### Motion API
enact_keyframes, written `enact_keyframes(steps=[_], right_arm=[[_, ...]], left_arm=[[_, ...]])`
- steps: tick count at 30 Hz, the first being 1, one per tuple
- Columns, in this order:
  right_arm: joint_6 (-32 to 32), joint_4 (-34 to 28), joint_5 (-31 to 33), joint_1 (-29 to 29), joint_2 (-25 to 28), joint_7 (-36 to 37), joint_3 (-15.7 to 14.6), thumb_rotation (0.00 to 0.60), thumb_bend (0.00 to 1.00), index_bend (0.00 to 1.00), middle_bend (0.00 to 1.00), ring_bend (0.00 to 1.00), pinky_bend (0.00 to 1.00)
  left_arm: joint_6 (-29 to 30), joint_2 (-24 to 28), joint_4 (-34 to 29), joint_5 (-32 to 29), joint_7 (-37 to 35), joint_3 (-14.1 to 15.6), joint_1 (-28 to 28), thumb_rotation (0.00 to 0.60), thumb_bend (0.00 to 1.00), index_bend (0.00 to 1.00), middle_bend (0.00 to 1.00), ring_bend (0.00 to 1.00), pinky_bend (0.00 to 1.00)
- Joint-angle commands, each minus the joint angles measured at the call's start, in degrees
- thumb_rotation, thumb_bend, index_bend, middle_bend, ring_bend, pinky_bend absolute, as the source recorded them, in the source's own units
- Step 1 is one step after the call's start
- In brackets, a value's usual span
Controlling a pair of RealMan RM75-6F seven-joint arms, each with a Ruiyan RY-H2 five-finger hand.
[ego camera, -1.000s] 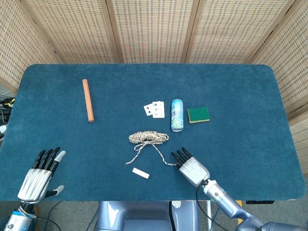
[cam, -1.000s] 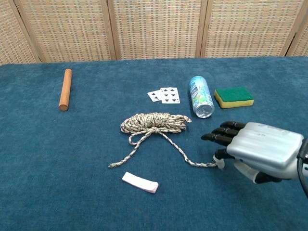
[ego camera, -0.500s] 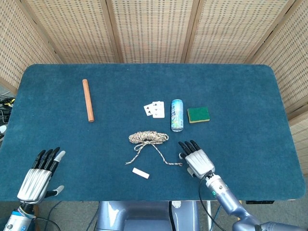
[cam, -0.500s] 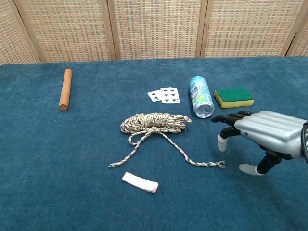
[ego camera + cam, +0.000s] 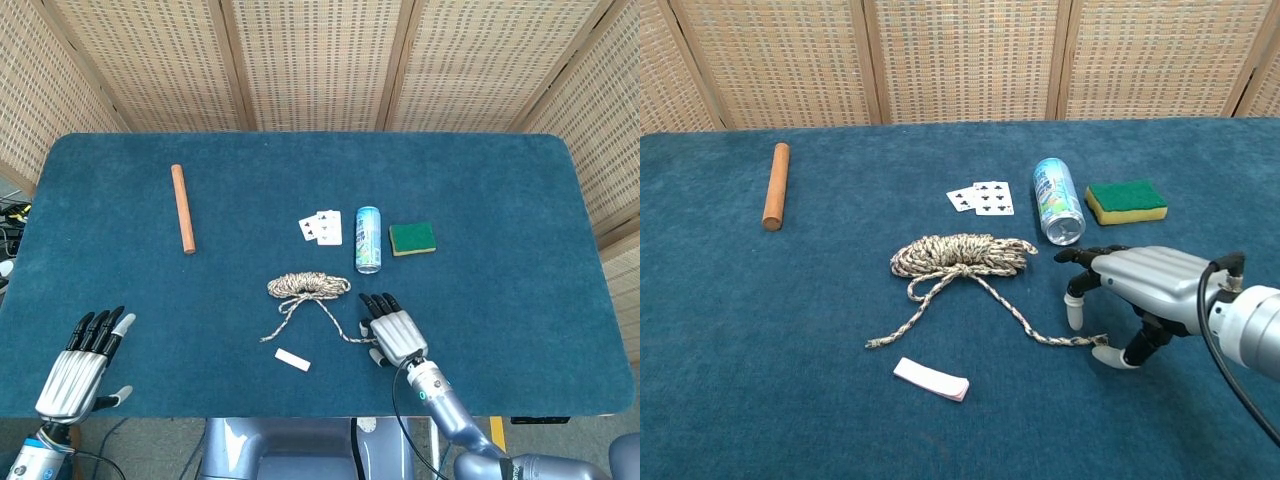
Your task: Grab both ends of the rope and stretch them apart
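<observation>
Tan braided rope (image 5: 958, 258): right hand (image 5: 1137, 287) poised over near end, fingers apart, ungrasped; pinch next. Left hand (image 5: 80, 366) open, idle.

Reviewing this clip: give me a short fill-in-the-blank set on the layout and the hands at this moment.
1. The can lies on its side between the playing cards and the ____.
2. The right hand hovers over the rope end that trails toward the robot's ____ side.
3. The white slip lies nearer the robot than the rope's ____ end.
4. The left hand holds ____.

Missing words: sponge; right; left; nothing
</observation>
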Motion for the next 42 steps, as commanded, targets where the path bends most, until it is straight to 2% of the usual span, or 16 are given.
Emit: enact_keyframes(steps=[1,25,35,42], right_arm=[[0.43,0.63,0.71,0.47,-0.51,-0.26,0.18,0.600,0.34,0.45,0.00,0.00,0.00],[1.40,5.12,1.75,1.97,-3.03,0.80,-1.74,0.600,0.36,0.52,0.00,0.00,0.00],[1.72,6.56,0.31,2.28,-3.76,2.48,-2.34,0.600,0.43,0.61,0.00,0.00,0.00],[2.38,5.45,-1.15,2.46,-2.61,3.49,-2.21,0.600,0.49,0.63,0.00,0.00,0.00]], left_arm=[[-0.04,0.02,0.03,-0.09,-0.12,-0.01,-0.01,0.600,0.00,0.00,0.00,0.00,0.00],[-0.82,-0.73,0.28,-0.95,1.11,0.01,-0.32,0.600,0.00,0.00,0.00,0.00,0.00],[-1.07,-0.90,0.36,-1.49,1.31,-0.15,-0.52,0.600,0.00,0.00,0.00,0.00,0.00],[-1.49,-1.24,0.44,-1.78,1.98,-0.15,-0.72,0.600,0.00,0.00,0.00,0.00,0.00]])
